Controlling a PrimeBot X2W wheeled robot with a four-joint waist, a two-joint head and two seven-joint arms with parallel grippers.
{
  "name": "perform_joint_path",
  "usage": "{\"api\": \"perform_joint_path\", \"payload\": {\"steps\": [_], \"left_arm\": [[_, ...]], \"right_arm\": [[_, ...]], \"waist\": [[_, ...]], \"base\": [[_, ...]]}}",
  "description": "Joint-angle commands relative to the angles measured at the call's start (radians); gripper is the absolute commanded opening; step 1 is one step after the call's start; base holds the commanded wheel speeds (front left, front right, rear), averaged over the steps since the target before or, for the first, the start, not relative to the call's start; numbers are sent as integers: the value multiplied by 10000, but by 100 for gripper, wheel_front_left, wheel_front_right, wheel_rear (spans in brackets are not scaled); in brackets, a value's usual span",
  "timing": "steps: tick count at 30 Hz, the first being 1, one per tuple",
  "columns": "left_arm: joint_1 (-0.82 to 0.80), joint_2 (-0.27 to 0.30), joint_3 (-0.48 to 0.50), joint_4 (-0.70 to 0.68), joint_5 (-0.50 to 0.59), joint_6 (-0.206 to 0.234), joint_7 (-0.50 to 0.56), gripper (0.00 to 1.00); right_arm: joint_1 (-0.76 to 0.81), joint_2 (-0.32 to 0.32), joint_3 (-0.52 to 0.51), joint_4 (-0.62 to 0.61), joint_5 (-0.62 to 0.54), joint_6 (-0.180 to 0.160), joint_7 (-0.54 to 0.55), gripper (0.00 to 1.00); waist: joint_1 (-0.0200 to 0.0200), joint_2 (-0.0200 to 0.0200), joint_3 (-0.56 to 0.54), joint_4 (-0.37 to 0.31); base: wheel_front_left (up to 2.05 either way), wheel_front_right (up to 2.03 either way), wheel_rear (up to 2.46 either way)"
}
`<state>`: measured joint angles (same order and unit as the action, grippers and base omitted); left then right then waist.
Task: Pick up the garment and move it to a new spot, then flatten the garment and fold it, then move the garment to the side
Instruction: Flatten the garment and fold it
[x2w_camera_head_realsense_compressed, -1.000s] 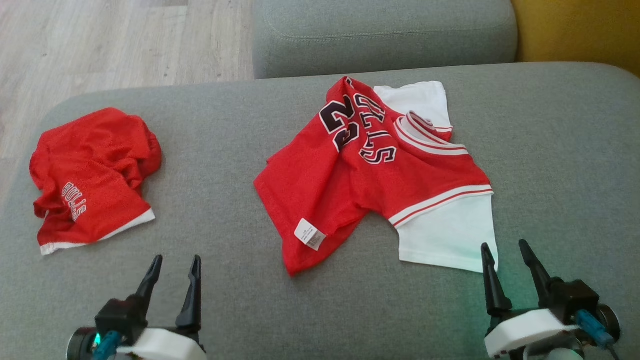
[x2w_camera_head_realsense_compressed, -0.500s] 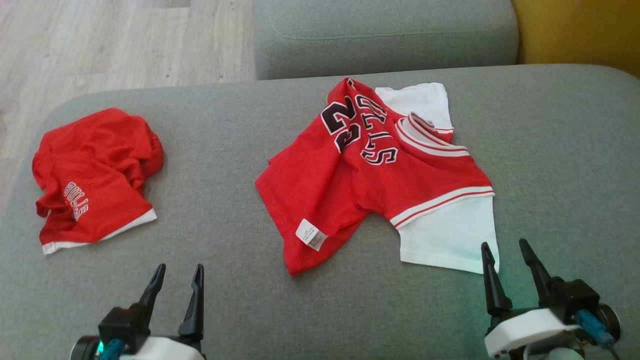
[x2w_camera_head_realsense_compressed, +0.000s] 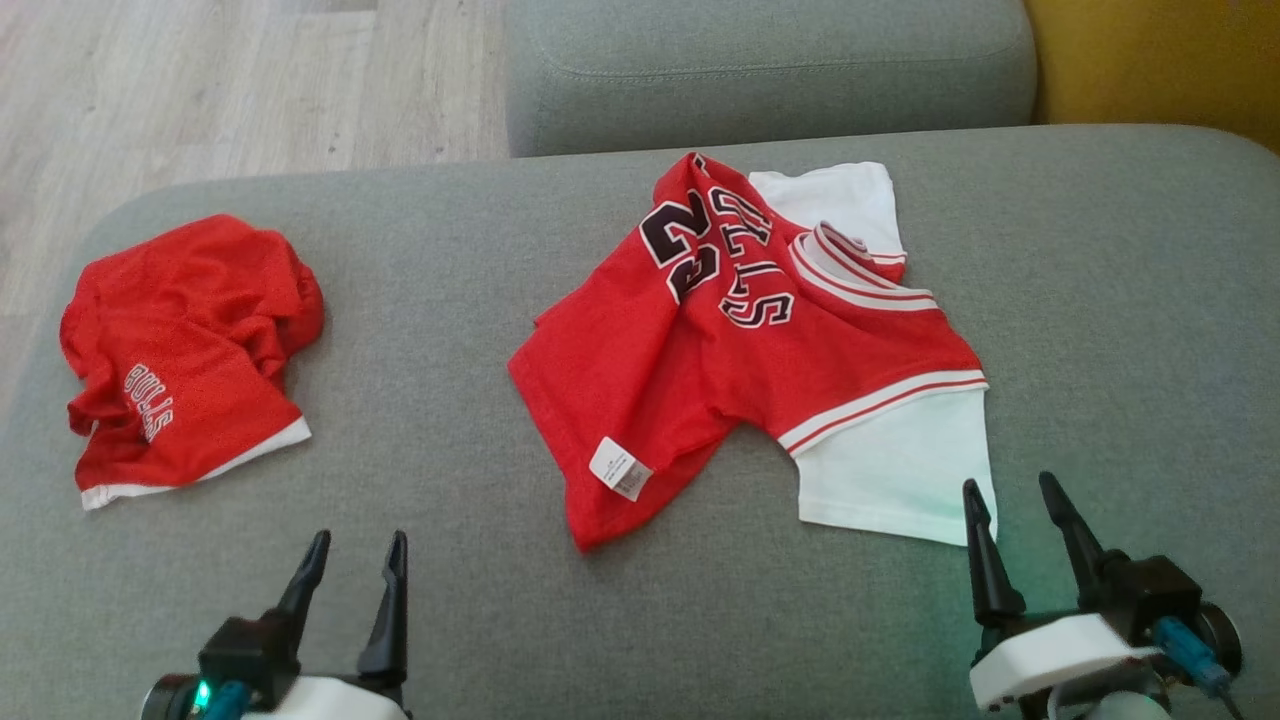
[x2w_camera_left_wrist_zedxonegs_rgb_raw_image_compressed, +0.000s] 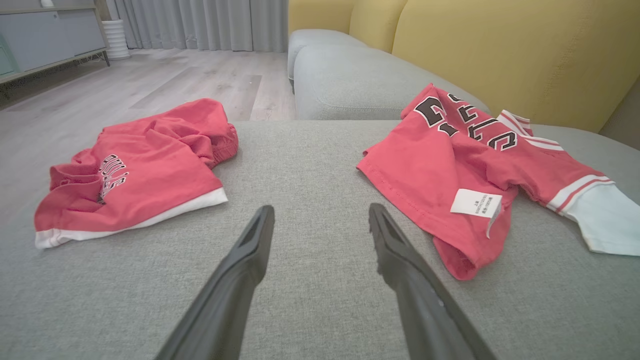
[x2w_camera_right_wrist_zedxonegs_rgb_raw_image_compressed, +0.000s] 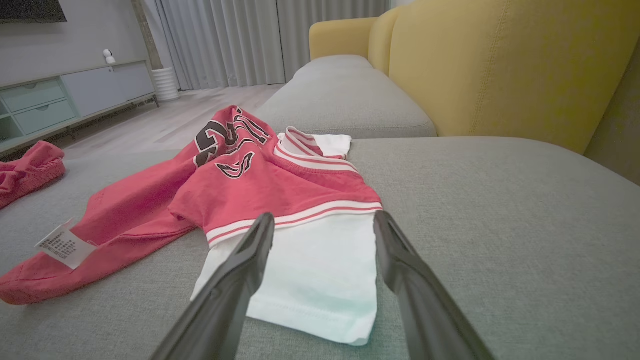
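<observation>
- My left gripper (x2w_camera_head_realsense_compressed: 358, 545) is spread wide and holds nothing; it points over the bare grey cushion (x2w_camera_head_realsense_compressed: 450, 620), between the two clothes
- My right gripper (x2w_camera_head_realsense_compressed: 1008, 490) is also spread wide and empty, its tips just beside the edge of the white sleeve (x2w_camera_head_realsense_compressed: 900, 480)
- The red shirt (x2w_camera_head_realsense_compressed: 740, 350) lies crumpled in the middle of the cushion, with a white label (x2w_camera_head_realsense_compressed: 620, 468) turned up at the near hem
- The red shorts (x2w_camera_head_realsense_compressed: 180, 350) lie bunched at the left, well apart from the shirt

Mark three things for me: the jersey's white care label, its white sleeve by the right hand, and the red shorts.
care label (x2w_camera_head_realsense_compressed: 620, 468), head view, middle of the tag.
white sleeve (x2w_camera_head_realsense_compressed: 900, 470), head view, centre of the white cloth.
red shorts (x2w_camera_head_realsense_compressed: 190, 300), head view, red cloth above the lettering.
</observation>
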<state>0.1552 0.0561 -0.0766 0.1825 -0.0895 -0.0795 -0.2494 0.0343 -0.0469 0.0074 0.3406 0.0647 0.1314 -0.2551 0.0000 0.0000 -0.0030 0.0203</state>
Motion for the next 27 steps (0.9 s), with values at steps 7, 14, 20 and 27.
{"api": "perform_joint_path", "payload": {"steps": [7,14,20,27], "left_arm": [[-669,-55,-632,-29,233,-125,-119,100],[-1377,-57,-2166,303,390,-287,650,100],[-2098,-57,-3045,869,417,-164,1495,100],[-2671,-46,-3163,1470,538,63,1670,100]], "right_arm": [[-699,-242,125,-641,110,-7,-6,100],[-1178,-225,-529,-604,-111,-7,1659,100],[-1320,-155,-663,-538,-270,-7,3322,100],[-1302,-77,-662,-646,-196,-7,3948,100]], "waist": [[0,0,86,-140],[0,0,529,-312],[0,0,1050,-503],[0,0,1421,-753]], "base": [[0,0,0],[0,0,0],[0,0,0],[0,0,0]]}}
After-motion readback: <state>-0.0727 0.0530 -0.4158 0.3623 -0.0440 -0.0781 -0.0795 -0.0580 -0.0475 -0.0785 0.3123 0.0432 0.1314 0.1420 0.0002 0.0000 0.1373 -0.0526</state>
